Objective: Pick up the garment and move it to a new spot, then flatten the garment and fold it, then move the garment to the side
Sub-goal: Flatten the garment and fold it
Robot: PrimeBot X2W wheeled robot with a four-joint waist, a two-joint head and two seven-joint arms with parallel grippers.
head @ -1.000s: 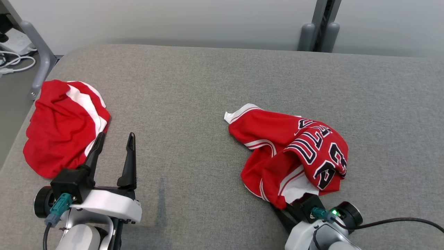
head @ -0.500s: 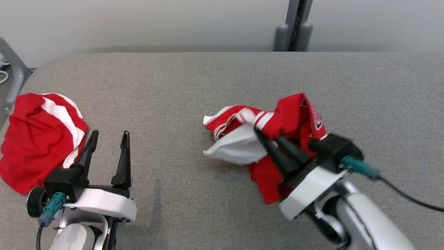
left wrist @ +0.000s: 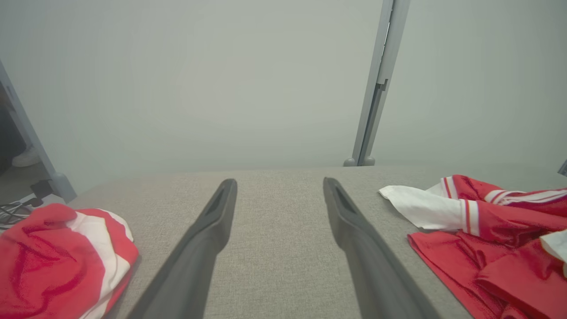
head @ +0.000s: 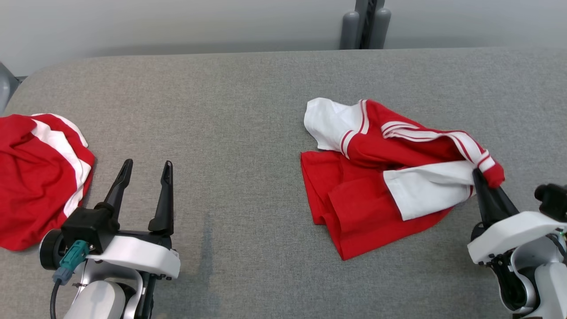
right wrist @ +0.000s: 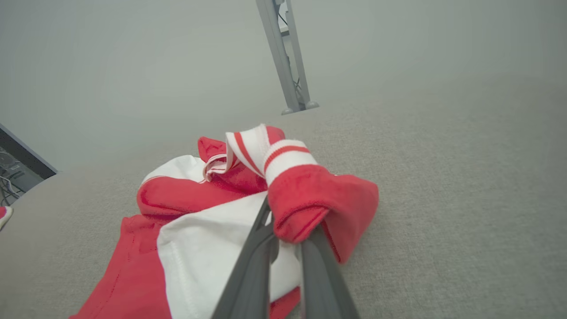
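Your right gripper [head: 479,178] pinches a corner of the red-and-white jersey [head: 367,195] at frame right — the rest spreads leftward; left gripper [head: 148,164] splayed wide.

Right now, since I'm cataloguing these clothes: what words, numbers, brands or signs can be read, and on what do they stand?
No text can be read.
The striped garment, pinched by the right tool, shows red cloth, white panels and stripes; no lettering faces the cameras.
The other red garment shows white bands and no print.
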